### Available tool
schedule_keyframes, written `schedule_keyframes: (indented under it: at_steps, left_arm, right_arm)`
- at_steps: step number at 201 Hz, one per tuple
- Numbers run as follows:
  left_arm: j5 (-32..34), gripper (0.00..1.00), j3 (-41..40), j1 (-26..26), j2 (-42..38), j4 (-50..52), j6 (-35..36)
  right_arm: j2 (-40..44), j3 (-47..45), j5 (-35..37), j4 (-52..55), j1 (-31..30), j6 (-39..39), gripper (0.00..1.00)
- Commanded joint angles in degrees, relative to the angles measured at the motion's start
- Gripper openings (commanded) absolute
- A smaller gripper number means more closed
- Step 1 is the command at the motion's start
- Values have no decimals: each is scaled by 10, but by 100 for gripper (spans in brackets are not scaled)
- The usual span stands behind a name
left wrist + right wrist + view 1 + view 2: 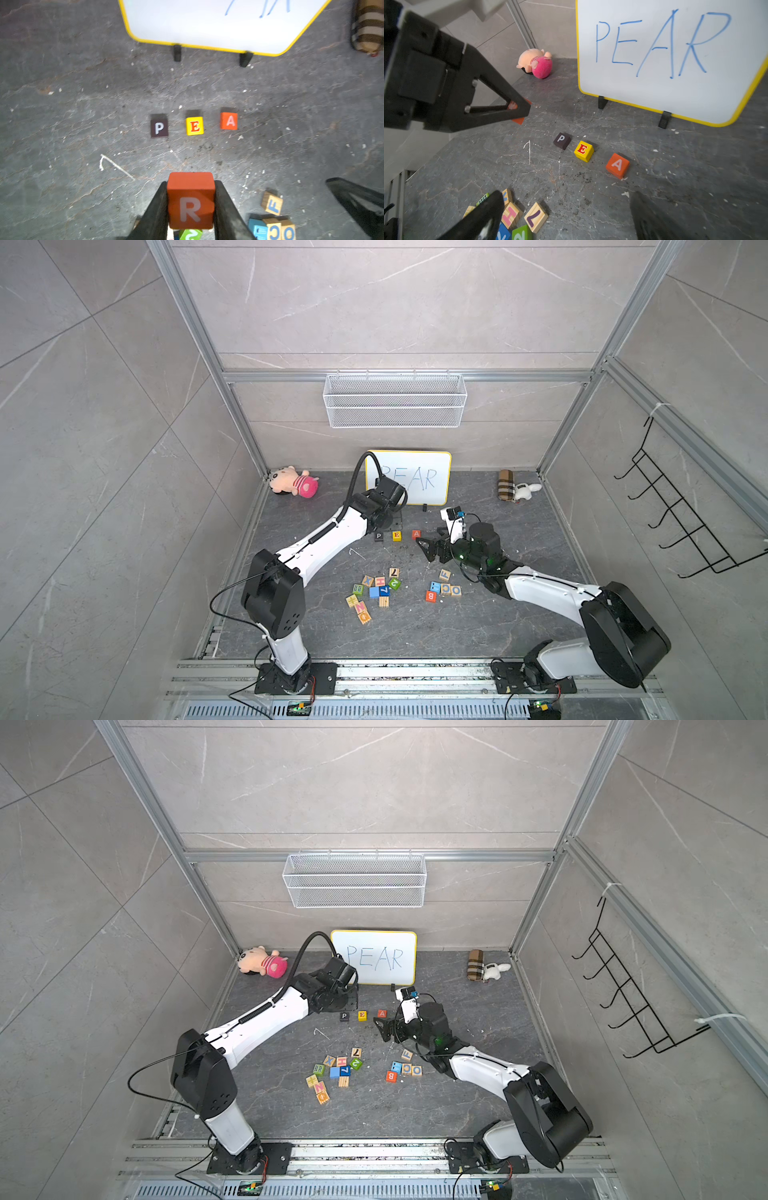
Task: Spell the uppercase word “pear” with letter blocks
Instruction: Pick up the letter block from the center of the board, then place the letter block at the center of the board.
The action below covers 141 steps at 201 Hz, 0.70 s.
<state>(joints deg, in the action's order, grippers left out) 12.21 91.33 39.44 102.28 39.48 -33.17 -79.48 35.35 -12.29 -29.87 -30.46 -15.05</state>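
Three letter blocks lie in a row on the dark floor in front of the whiteboard: black P (378,536), yellow E (397,536) and orange-red A (416,534). My left gripper (190,184) is shut on the orange-red R block (190,200) and holds it above the floor, nearer than the row. In the right wrist view that block (518,120) peeks out from behind the left gripper's fingers. My right gripper (430,548) stands open and holds nothing, just right of the A block, and its fingers (488,214) hover over bare floor.
A whiteboard (415,479) reading PEAR stands behind the row. Several loose cubes lie in a cluster (374,593) and in a smaller group (444,588) with the orange-red B cube (431,596). Plush toys sit in the back corners (295,483) (517,489).
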Motion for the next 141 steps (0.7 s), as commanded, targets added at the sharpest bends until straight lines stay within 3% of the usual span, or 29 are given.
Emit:
schedule_keyframes:
  at_steps: [1,47,82,141]
  left_arm:
    - [-9,33,64,17,51,21,25]
    - [-35,33,240,46,175,35,53]
    - [-59,33,355,52,268,57,57]
    - [-95,30,417,58,362,73,18]
  right_arm:
    - [43,-19,68,6,9,-8,97]
    - [106,-58,174,9,13,-12,98]
    - [106,-56,207,29,14,-21,98]
    - [142,-77,282,42,17,-35,99]
